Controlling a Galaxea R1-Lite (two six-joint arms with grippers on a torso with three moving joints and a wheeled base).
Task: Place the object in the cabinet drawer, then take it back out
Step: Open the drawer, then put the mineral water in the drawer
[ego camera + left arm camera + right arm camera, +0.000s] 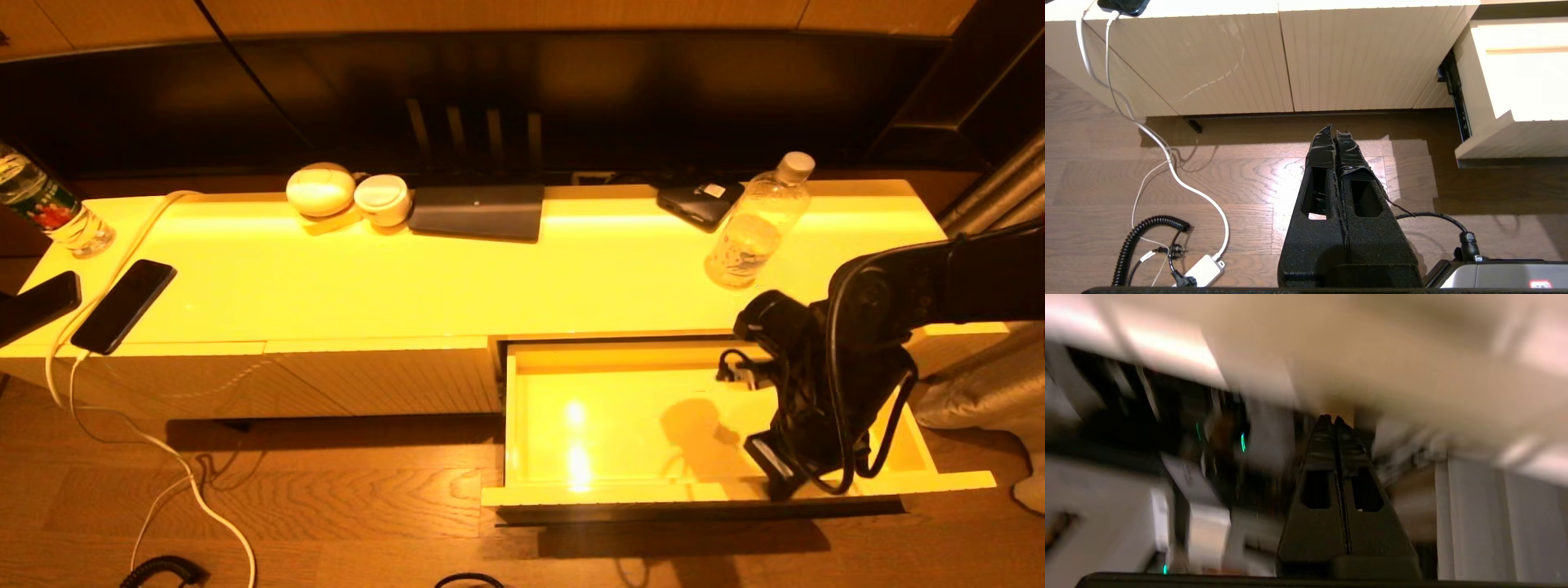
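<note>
Two clear bottles [758, 222], one open drawer [539, 408], two phones [122, 306].

Drawer [702, 488]: pale yellow, glossy inside. Cabinet front [1208, 61]: finely ribbed cream. Right bottle: clear, white cap. Floor [326, 506]: brown wood grain. Phones [122, 305]: black.

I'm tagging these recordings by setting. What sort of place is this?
Probably a hotel room or living room: a long low cabinet under a dark TV screen, phones charging on top, wood flooring, and a curtain nearby.
</note>
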